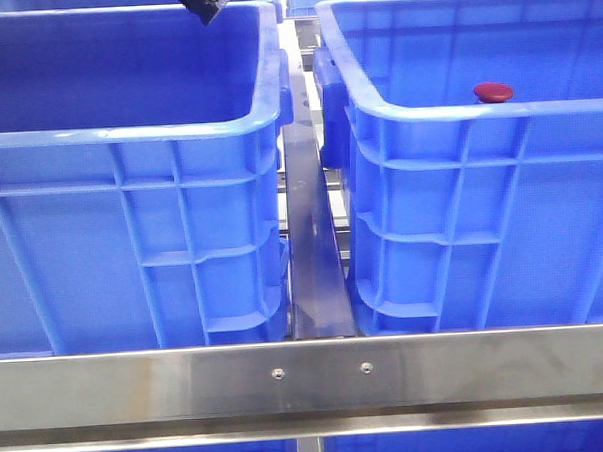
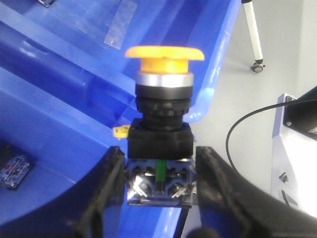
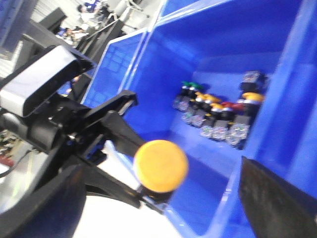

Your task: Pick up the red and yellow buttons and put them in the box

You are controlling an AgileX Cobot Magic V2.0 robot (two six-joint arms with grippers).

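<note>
Left gripper [image 2: 158, 171]: clenched on yellow button [image 2: 163, 54]'s base.
Right gripper [image 3: 158, 208]: blurred, spread wide, empty.
Red button [image 1: 493, 92]: body hidden behind box [image 1: 461, 219] rim.

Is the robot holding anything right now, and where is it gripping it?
Yes: the left gripper holds a yellow button by its lower contact block, cap up. The right gripper looks empty.

The yellow button [image 2: 164, 53] is a mushroom-capped switch — orange-yellow cap, silver collar, black body, clear contact block at its base — held upright above the blue plastic, clamped by its base. The red button [image 1: 493, 92] shows only its dark red cap, peeping over the near rim of the right-hand box [image 1: 481, 218]. Both boxes are bright blue crates with ribbed walls and thick rolled rims; the left-hand box [image 1: 132, 243] stands just beside the right one.
</note>
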